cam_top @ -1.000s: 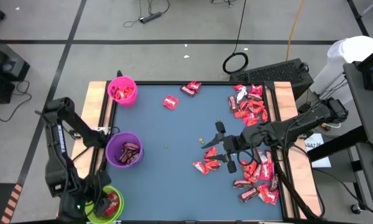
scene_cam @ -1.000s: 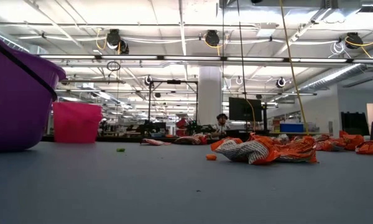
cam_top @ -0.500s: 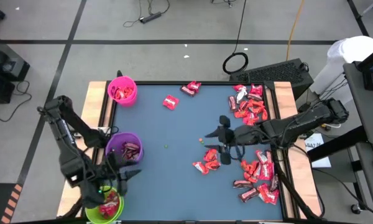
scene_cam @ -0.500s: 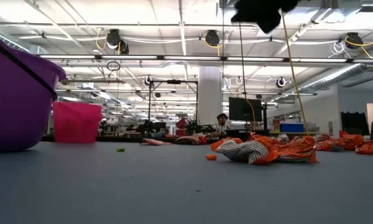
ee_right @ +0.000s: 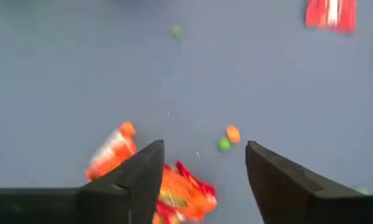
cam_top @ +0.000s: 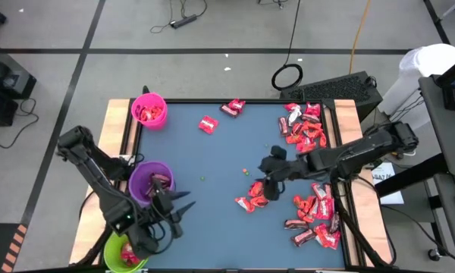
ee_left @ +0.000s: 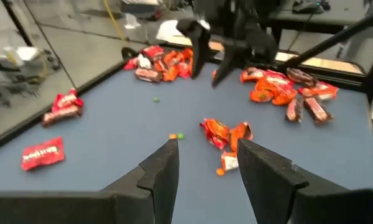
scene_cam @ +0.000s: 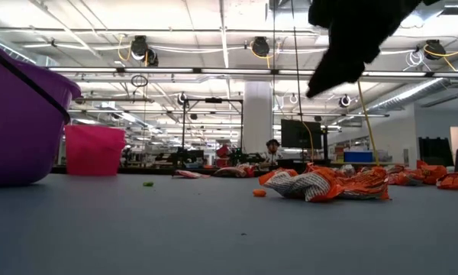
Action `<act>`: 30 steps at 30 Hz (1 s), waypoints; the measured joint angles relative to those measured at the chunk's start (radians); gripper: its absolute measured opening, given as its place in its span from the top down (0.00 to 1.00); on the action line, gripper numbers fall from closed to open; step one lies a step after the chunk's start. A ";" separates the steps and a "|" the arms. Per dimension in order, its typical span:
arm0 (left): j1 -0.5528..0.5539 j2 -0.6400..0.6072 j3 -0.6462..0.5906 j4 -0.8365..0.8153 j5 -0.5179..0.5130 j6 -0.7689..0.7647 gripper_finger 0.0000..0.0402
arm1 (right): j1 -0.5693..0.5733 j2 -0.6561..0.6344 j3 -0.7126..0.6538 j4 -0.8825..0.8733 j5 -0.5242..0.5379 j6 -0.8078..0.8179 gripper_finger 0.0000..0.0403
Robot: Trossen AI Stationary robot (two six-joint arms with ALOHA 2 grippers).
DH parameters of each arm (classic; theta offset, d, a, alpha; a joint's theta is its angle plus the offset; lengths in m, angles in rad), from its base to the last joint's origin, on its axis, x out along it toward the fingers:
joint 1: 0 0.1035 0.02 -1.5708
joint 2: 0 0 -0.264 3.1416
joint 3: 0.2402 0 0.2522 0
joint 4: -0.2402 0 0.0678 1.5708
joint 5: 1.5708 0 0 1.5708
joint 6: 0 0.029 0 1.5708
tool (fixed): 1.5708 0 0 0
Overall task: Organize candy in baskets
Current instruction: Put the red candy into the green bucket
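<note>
Overhead, right pincer (cam_top: pixel 267 179) hangs spread and empty above loose candy (cam_top: pixel 255 197) on the tabletop (cam_top: pixel 205 163); best lower straight over one wrapper, avoiding its neighbours. Left pincer (cam_top: pixel 174 205) hovers beside the purple basket (cam_top: pixel 151 183). Its wrist view shows fingers (ee_left: pixel 163 169) parted, holding nothing. Right wrist view: fingers (ee_right: pixel 143 168) wide over orange wrappers (ee_right: pixel 174 193).

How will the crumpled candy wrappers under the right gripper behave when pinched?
The candy wrappers look thin and crinkled, so probably floppy and light. The shiny film may slip between the right gripper pads. Several lie overlapped, so neighbours may drag along.
</note>
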 joint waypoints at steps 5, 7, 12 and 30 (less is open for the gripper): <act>0.002 0.067 0.000 0.007 -0.022 -0.024 0.58 | -0.036 0.100 0.000 -0.008 -0.009 0.058 0.40; 0.003 0.094 0.000 0.008 -0.028 -0.041 0.58 | -0.058 0.139 0.000 -0.009 -0.042 0.074 0.40; 0.014 0.141 0.000 0.034 -0.029 -0.038 0.58 | -0.109 0.217 0.000 -0.005 -0.139 0.097 0.43; 0.029 0.149 0.000 0.049 -0.024 -0.043 0.58 | -0.153 0.370 0.002 0.083 -0.347 0.085 0.52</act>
